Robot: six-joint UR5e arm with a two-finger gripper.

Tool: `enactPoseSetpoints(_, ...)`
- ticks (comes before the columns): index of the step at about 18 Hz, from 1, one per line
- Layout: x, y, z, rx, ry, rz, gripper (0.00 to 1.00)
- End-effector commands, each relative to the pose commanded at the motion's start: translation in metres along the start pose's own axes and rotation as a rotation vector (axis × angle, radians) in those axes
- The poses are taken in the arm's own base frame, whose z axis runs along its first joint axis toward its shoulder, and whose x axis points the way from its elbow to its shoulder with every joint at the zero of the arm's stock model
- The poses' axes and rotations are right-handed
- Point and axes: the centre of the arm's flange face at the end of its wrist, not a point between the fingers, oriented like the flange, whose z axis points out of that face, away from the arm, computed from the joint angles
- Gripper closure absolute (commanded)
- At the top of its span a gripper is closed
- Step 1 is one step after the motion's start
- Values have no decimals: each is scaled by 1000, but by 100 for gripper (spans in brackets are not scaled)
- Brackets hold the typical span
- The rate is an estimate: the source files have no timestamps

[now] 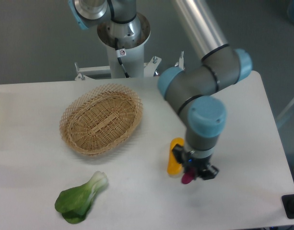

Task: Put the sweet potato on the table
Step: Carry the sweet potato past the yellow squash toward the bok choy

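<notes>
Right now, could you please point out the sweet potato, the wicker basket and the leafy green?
sweet potato (187, 178), fixed camera, magenta end showing below the pincer
wicker basket (133, 99), fixed camera, right rim
leafy green (76, 201), fixed camera, dark leaf

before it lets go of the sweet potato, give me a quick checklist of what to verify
1. Sweet potato held in the end effector: ok, its magenta tip shows below the fingers.
2. Potato resting on the table: cannot tell, this one view does not settle its height.
3. Bare table below the drop spot: ok, white surface shows in front of the tip.
4. Clearance from the yellow vegetable: not ok, it lies right beside the end effector, partly hidden by it.
5. Wicker basket and bok choy out of the way: ok, both well to the left.
6. Orange fruit position: cannot tell, not visible, perhaps behind the arm.
</notes>
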Motion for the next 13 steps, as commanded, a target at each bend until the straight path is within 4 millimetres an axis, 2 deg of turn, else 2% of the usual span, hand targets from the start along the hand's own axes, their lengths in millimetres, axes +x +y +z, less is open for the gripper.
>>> enactPoseSetpoints(2, 21, -22, 17, 14, -8, -3, 74)
enactPoseSetpoints(8, 55, -56, 41, 7, 16, 16, 73)
enactPoseSetpoints(10, 65, -64, 45, 3, 22, 26, 72)
enactPoseSetpoints(13, 79, -65, 55, -11, 42, 41, 66)
